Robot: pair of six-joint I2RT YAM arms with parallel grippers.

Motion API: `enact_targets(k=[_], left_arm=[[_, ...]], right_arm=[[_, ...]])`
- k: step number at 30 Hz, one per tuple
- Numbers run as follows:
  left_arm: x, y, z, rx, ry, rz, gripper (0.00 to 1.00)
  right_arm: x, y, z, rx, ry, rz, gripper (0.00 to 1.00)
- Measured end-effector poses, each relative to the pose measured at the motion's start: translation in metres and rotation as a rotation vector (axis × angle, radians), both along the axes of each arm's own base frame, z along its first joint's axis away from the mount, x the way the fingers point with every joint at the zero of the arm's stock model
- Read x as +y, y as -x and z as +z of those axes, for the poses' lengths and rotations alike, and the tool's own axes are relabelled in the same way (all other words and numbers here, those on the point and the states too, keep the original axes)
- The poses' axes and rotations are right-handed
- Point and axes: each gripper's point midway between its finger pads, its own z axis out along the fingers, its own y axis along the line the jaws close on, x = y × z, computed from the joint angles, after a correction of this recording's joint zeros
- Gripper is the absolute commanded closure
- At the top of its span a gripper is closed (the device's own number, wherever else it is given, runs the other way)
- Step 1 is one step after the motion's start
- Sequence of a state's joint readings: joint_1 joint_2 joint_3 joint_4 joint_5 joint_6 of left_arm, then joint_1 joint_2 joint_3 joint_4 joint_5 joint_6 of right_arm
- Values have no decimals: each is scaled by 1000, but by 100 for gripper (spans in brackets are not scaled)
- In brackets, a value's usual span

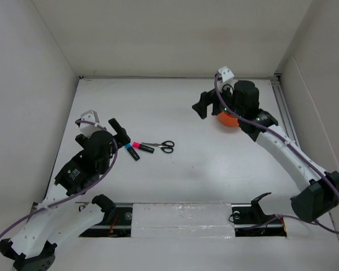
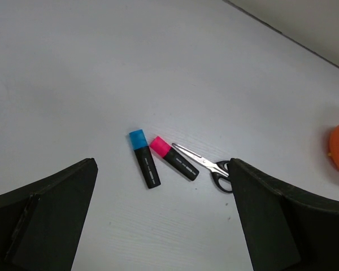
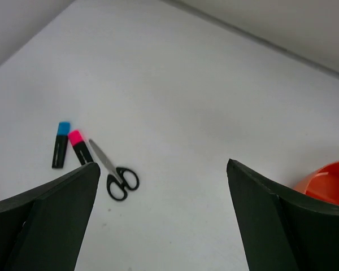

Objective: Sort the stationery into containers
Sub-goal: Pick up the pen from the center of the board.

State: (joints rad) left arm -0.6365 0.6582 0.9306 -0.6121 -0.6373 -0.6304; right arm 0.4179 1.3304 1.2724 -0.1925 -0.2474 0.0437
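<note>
Three pieces of stationery lie on the white table (image 1: 175, 186): a blue-capped marker (image 2: 144, 158), a pink-capped marker (image 2: 174, 158) just beside it, and black-handled scissors (image 2: 210, 166) whose blade tips reach up to the pink cap. In the top view this cluster sits left of centre. The orange pot (image 1: 228, 119) stands well apart at the upper right, and the right arm covers most of it, so we cannot tell what it holds. The left gripper (image 2: 162, 161) hangs above the cluster with its jaws spread wide and nothing between them; in its wrist view both markers fall in the gap. The right gripper (image 3: 163, 164) hovers just beside the pot, also spread wide and empty, and only the pot's rim shows at the lower right of its view. We judge the step in hand to be the fetching of the next item, most likely one of the markers by the left arm. That calls for coming down with the fingers set across one barrel. The blue marker, on the outer side, looks the easier pick, since closing on the pink one may nudge its neighbour or the scissors.
</note>
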Motion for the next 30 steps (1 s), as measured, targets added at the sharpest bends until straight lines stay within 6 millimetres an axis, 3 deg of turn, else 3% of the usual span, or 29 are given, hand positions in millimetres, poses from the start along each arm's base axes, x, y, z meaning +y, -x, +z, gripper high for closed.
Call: enact_targets(k=[3, 6, 8, 12, 15, 17, 22, 25, 30], left_arm=[[1, -5, -13, 69, -13, 55, 0], [-8, -15, -22, 130, 5, 97, 0], [-16, -23, -37, 177, 10, 118, 0], [-34, -42, -78, 305, -18, 175, 0], [-47, -53, -114, 407, -45, 199, 0], [-47, -57, -127, 454, -11, 207, 3], [-1, -68, -144, 450, 103, 325, 3], [0, -70, -150, 469, 106, 322, 3], [-4, -72, -174, 535, 83, 332, 4]], right_arm=[[9, 32, -44, 71, 50, 12, 1], [13, 54, -72, 120, 89, 8, 1], [17, 75, -81, 137, 106, 23, 2], [18, 108, -54, 72, 53, 51, 4], [18, 124, -28, 14, -5, 71, 4], [19, 132, -21, 2, -23, 81, 5], [21, 144, -35, 22, -15, 98, 5], [17, 147, -46, 42, -1, 96, 5], [19, 150, -47, 43, -1, 104, 5]])
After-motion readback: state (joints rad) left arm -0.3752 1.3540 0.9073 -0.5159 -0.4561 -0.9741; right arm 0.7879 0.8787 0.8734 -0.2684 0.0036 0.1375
